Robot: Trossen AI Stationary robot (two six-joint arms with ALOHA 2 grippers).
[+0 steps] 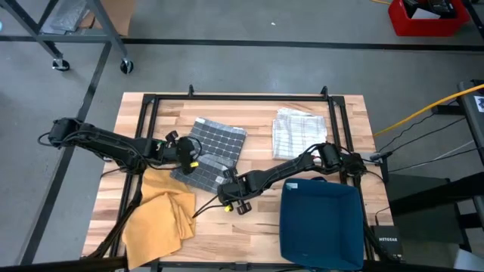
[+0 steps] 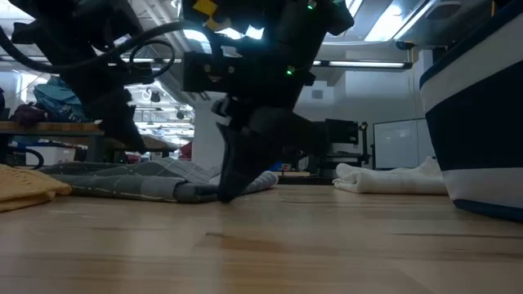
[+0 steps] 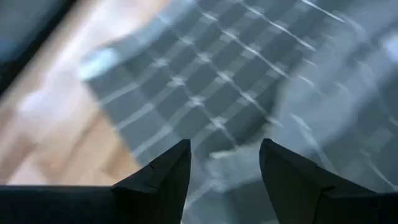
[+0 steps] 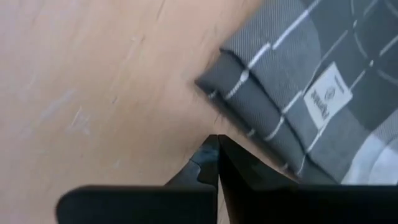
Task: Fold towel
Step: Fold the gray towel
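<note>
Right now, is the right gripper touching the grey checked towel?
Cannot tell. In the right wrist view the shut right gripper sits at the folded edge of the grey checked towel, but no view shows contact or a gap plainly.

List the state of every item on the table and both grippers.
Grey towel: partly folded, layers stacked at its near corner.
Yellow cloth: crumpled.
White towel: folded flat.
Blue bin: upright; empty.
Left gripper: open, above the grey towel.
Right gripper: shut, holding nothing, at the towel's corner.
</note>
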